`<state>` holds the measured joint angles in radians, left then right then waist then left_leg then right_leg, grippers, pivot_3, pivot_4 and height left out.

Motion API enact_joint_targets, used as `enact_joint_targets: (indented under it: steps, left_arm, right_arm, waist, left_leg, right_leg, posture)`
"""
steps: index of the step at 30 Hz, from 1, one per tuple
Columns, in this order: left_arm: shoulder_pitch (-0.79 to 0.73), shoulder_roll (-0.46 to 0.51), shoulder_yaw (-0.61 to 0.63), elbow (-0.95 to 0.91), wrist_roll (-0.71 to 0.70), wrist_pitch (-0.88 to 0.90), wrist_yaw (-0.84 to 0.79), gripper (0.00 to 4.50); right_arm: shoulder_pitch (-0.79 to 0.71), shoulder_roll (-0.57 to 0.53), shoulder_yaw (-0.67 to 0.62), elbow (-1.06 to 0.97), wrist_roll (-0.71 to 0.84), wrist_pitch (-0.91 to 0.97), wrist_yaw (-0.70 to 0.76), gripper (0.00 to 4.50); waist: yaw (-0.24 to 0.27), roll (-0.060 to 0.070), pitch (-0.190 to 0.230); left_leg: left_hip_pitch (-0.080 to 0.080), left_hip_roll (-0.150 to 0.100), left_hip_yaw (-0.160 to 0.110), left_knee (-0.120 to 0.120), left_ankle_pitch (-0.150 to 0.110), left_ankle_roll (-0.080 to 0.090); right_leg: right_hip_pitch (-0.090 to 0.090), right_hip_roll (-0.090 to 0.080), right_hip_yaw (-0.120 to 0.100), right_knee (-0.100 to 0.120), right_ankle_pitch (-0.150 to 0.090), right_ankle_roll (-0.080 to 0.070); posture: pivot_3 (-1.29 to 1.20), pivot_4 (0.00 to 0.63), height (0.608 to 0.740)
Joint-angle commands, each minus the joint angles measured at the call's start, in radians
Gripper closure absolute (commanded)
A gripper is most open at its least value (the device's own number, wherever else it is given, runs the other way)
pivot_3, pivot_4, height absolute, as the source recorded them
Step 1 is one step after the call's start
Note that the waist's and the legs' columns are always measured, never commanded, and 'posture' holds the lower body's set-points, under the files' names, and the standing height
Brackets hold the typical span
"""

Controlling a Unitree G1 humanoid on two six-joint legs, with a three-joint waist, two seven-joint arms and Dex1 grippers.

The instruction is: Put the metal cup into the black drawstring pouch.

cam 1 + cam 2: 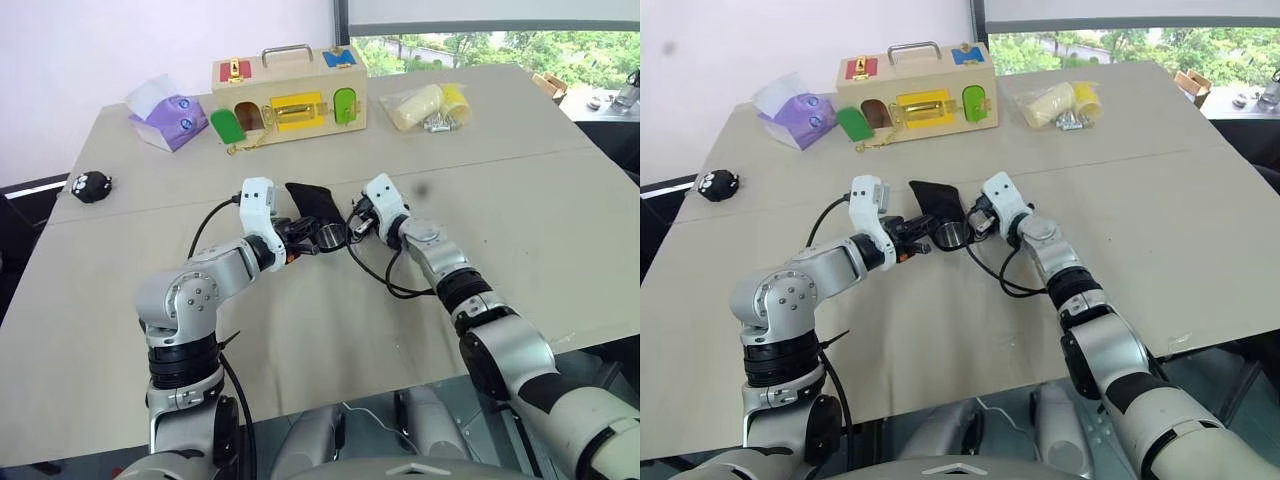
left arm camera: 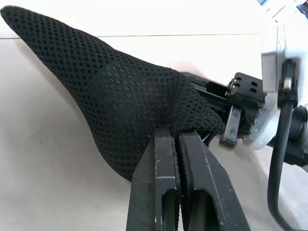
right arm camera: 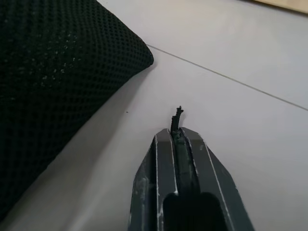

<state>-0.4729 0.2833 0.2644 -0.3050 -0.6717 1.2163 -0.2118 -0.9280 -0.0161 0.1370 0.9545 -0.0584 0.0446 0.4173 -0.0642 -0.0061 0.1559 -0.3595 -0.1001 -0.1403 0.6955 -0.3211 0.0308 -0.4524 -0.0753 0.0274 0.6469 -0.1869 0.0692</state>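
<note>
Table (image 1: 520, 230) of pale beige laminate, viewed from the robot's head. Far left edge: small black fuzzy toy with white dots (image 1: 91, 186). Behind it toward the back: purple tissue box with white tissue sticking up (image 1: 163, 118). Back centre: wooden latch box with a metal handle and coloured doors (image 1: 287, 93). Back right: clear plastic bag with yellow and cream items inside (image 1: 425, 106).

Centre of table, left to right. Left pincer (image 1: 303, 240) closed, its two black fingers (image 2: 166, 163) pressed together on the mouth edge of the black mesh drawstring pouch (image 1: 312, 203), fabric pinched between them. Pouch body runs away from the pincers toward the latch box, far end resting on the table. Small shiny silver steel cup (image 1: 331, 236) sits at the pouch's mouth, open rim facing the camera, between the two pincers; how far inside the cloth it lies cannot be judged. Right pincer (image 1: 356, 226) just beside the cup on its right, closed, with a thin black cord end (image 3: 178, 115) nipped between its tips.
</note>
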Motion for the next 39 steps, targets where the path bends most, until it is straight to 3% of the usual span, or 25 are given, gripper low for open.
enact_joint_targets:
  steps: [1, 6, 13, 19, 20, 21, 26, 39]
  left_arm:
    - [-0.012, 0.005, 0.004, -0.046, -0.015, -0.012, 0.002, 4.5]
    - [-0.015, 0.002, 0.005, -0.036, -0.017, -0.006, 0.002, 4.5]
    - [-0.055, -0.052, 0.053, -0.041, -0.105, -0.02, -0.019, 4.5]
    - [-0.11, -0.075, 0.11, -0.019, -0.213, -0.081, -0.051, 4.5]
    - [-0.123, -0.081, 0.128, -0.014, -0.25, -0.083, -0.059, 3.91]
    - [-0.131, -0.081, 0.135, -0.013, -0.271, -0.084, -0.064, 3.66]
    - [-0.159, -0.019, 0.015, -0.041, -0.189, -0.217, -0.146, 1.33]
    - [-0.238, -0.008, -0.102, 0.009, -0.095, -0.399, -0.19, 1.33]
  right_arm:
    - [0.031, -0.014, -0.025, 0.0, 0.007, 0.005, -0.024, 4.42]
    - [0.029, -0.015, -0.163, -0.231, 0.163, 0.008, -0.014, 4.42]
    - [0.053, 0.012, -0.287, -0.81, 0.518, 0.307, 0.018, 4.42]
    - [-0.005, 0.021, -0.354, -1.009, 0.728, 0.46, -0.059, 4.42]
    - [-0.011, 0.021, -0.356, -1.02, 0.744, 0.474, -0.068, 4.5]
    - [-0.013, 0.019, -0.354, -1.026, 0.753, 0.483, -0.074, 4.5]
    - [-0.004, 0.009, -0.297, -1.033, 0.739, 0.516, -0.073, 4.5]
    - [0.022, 0.04, -0.208, -1.099, 0.749, 0.573, -0.1, 4.5]
  waist:
    - [0.001, 0.0, 0.0]
    - [0.01, 0.0, 0.001]
    - [0.009, 0.001, 0.002]
    - [0.019, 0.001, 0.001]
    - [0.021, 0.001, 0.001]
    - [0.022, 0.001, 0.001]
    - [0.022, 0.001, 0.001]
    - [0.021, 0.001, 0.001]
  left_leg:
    - [0.0, 0.0, 0.0, 0.0, 0.0, 0.0]
    - [-0.003, 0.0, -0.002, 0.0, 0.0, 0.0]
    - [-0.006, 0.0, -0.004, -0.003, 0.0, 0.0]
    - [-0.005, 0.0, -0.003, -0.004, 0.0, 0.0]
    - [-0.005, 0.0, -0.003, -0.005, 0.0, -0.001]
    - [-0.005, 0.0, -0.003, -0.005, 0.0, -0.001]
    - [-0.005, 0.0, -0.002, -0.006, 0.0, -0.001]
    - [-0.009, 0.0, 0.0, -0.008, 0.0, -0.001]
  right_leg:
    - [0.0, 0.0, 0.0, 0.0, 0.0, 0.0]
    - [-0.002, 0.0, -0.002, 0.0, 0.0, 0.0]
    - [-0.006, 0.0, -0.001, -0.002, 0.0, 0.0]
    - [-0.006, 0.0, -0.001, -0.002, 0.0, 0.0]
    - [-0.007, 0.0, -0.001, -0.002, 0.0, 0.0]
    - [-0.007, 0.0, -0.001, -0.002, 0.0, 0.0]
    - [-0.007, 0.0, 0.0, -0.003, 0.0, 0.0]
    - [-0.012, -0.003, 0.001, -0.002, 0.0, 0.0]
  posture:
    - [0.0, 0.15, 0.71]
    - [0.0, 0.15, 0.71]
    - [0.0, 0.15, 0.71]
    - [0.0, 0.15, 0.71]
    - [0.0, 0.15, 0.71]
    - [0.0, 0.15, 0.71]
    - [0.0, 0.15, 0.71]
    - [0.0, 0.15, 0.71]
